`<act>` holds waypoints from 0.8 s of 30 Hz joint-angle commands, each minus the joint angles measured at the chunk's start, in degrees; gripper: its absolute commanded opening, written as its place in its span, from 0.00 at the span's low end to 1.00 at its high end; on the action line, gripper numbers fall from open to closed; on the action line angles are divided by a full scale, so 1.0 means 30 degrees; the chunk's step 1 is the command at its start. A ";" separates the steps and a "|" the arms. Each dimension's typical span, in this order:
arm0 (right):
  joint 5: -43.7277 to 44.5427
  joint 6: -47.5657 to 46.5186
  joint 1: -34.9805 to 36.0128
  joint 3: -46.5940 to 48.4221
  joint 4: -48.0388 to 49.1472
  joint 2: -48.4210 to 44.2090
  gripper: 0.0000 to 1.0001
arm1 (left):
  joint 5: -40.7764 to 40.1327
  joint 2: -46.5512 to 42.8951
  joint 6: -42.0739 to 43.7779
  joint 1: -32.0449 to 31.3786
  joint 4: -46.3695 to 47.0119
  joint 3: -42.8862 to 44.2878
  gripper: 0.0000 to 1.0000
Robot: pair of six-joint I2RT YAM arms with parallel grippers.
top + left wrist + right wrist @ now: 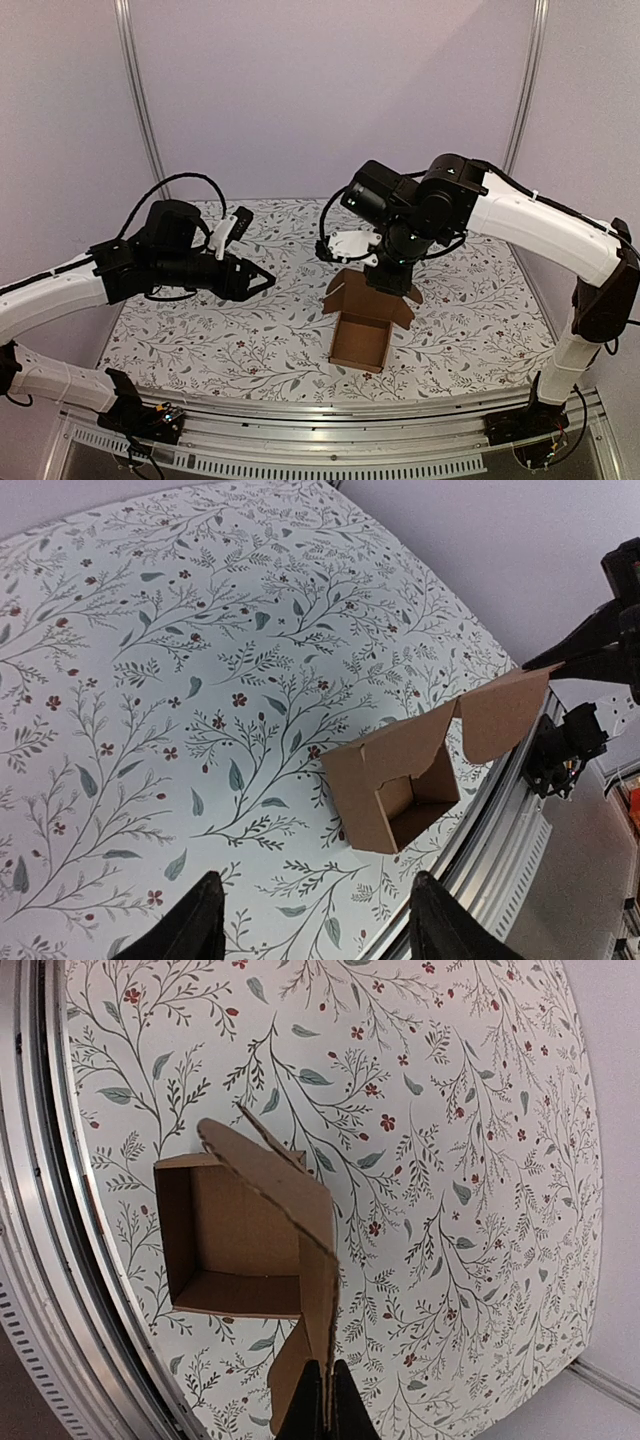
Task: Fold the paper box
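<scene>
Half-folded paper box (362,335) on the flowered counter (200,340), near its front edge.
Right hand (322,1405) clamped on one raised flap of the box; left hand (315,930) spread apart, holding nothing, above the counter, well apart from the box.

A: Top external?
B: Fixed, high, behind both arm bases. Looks forward and down over the whole table (200,345) to the back wall. Farthest of the three.
A: Left wrist?
B: Above the table's left side, aimed across at the paper box (395,780) and the front rail (500,830). Mid range, left gripper (312,925) at bottom edge.
A: Right wrist?
B: Closest. Looks almost straight down past right gripper (322,1380), box flap right at the lens.
A: Overlap?
B: Box plus floral surface around it in all three. Front rail too.
</scene>
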 commanded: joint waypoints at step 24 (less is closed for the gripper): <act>-0.2610 -0.2598 -0.0224 0.1545 0.0380 0.2228 0.00 | 0.0023 0.4261 0.5311 -0.3362 0.9400 -0.3092 0.48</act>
